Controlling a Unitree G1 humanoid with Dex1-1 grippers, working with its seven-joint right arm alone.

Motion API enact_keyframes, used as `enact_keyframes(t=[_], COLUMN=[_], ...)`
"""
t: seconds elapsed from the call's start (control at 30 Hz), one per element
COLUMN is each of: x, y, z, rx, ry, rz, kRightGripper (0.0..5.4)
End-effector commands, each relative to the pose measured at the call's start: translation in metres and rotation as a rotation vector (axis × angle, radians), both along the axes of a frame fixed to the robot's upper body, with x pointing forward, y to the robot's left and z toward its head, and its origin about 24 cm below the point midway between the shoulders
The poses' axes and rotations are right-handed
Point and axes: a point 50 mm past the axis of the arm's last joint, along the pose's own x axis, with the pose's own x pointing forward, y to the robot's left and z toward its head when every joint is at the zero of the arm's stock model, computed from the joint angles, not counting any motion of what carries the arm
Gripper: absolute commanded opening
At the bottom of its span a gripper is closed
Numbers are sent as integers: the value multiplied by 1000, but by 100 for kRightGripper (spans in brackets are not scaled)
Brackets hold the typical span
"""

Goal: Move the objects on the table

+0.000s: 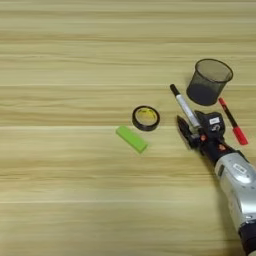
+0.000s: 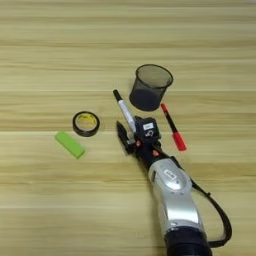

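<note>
1. Upright on the wooden surface (image 1: 60,165), far right: a black mesh cup (image 2: 151,86), open mouth up, dark inside, contents impossible to make out.
2. Just right of the cup, flat on the wood: a red-and-black pen (image 2: 172,127), lying apart from it.
3. Slanting from beside the cup's base down into the claw (image 2: 130,134): a white marker (image 1: 184,106), black cap at the far end.
4. Open at the marker's lower end: the claw's 2 black fingers, silver forearm entering from bottom right.
5. Left of the claw, apart from it: a black tape roll (image 1: 146,118), yellow centre, lying flat.
6. Just below-left of the roll: a lime-green block (image 1: 131,138), not touching it.
</note>
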Motion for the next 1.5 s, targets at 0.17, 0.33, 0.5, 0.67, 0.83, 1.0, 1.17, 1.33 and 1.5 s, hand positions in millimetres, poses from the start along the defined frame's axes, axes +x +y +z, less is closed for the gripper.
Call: enact_keyframes(t=[0.17,0.33,0.5,0.67,0.83,1.0,1.17,1.33,1.5], x=[6,9,19,28,31,32,31,31,30], y=[16,31,44,53,55,59,61,65,67], z=[41,44,40,38,32,28,25,24,19], rx=[-5,1,11,24,20,18,13,16,3], ry=[-194,-198,-175,-167,-144,-127,-113,-112,-90], rz=[78,149,196,219,224,243,262,286,297], kRightGripper=[380,435,493,537,537,537,537,537,537])
